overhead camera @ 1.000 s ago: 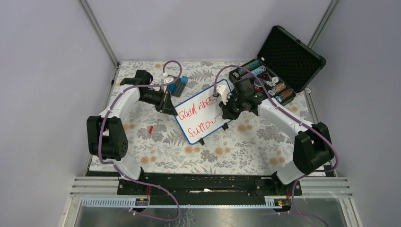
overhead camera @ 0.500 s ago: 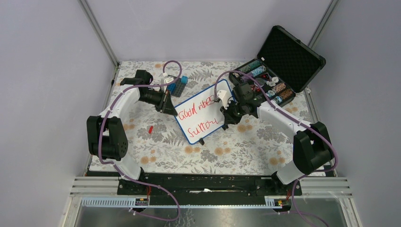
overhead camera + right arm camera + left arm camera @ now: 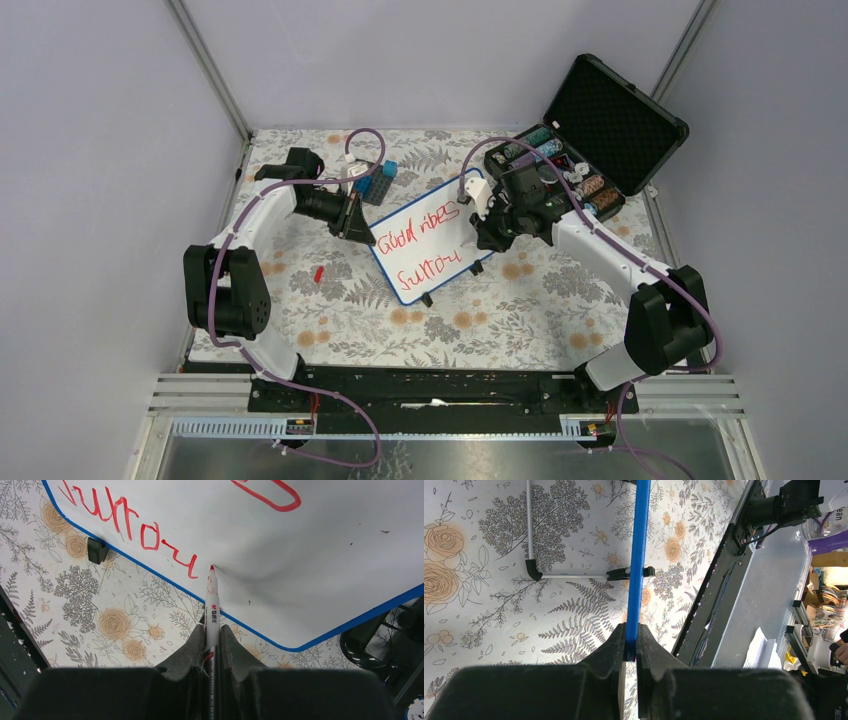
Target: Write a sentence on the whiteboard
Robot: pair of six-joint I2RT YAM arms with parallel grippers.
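Observation:
The whiteboard [image 3: 425, 240] with its blue rim stands tilted at mid-table and bears the sentence [image 3: 415, 250], red letters in two lines. My left gripper [image 3: 358, 222] is shut on the board's left edge; the rim [image 3: 638, 565] runs edge-on between its fingers. My right gripper [image 3: 478, 232] is shut on a white marker [image 3: 212, 611] with a red tip. The tip touches the board [image 3: 310, 565] just right of the last red letter [image 3: 187, 562] of the lower line. Two black feet show under the board's edge.
An open black case [image 3: 590, 140] with small parts sits at the back right, close behind my right arm. A blue block [image 3: 378, 182] sits behind the left gripper. A small red piece [image 3: 318, 272] lies on the flowered cloth at the left.
My right gripper has moved the marker to the right along the lower line and added a stroke to it. The left gripper and the board have stayed still.

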